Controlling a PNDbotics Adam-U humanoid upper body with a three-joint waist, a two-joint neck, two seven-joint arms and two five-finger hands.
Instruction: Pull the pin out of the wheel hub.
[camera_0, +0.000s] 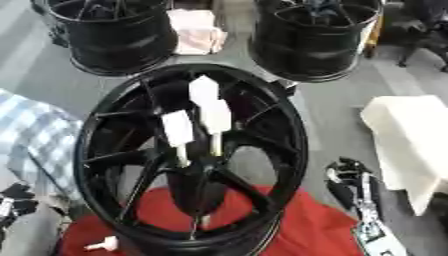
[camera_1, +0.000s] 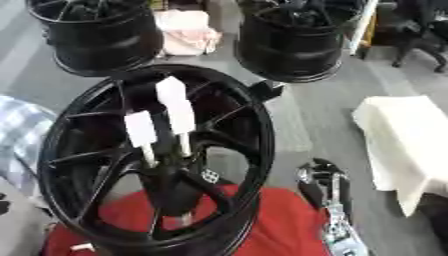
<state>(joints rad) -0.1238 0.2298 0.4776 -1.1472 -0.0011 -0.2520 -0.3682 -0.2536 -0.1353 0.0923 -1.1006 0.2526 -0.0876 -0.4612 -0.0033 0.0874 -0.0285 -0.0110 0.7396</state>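
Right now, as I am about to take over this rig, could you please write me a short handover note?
Right hand: low beside the wheel's right rim, holding nothing; whether its fingers are open cannot be told.
Left hand: at the lower left edge, idle, fingers unclear.
Wheel hub: big black wheel lying face up on a red cloth.
White pins: several still stand in the hub; one small white piece lies on the cloth.
Done: nothing visibly pulled by hand.
Left: reach in, grasp a pin, pull it out.
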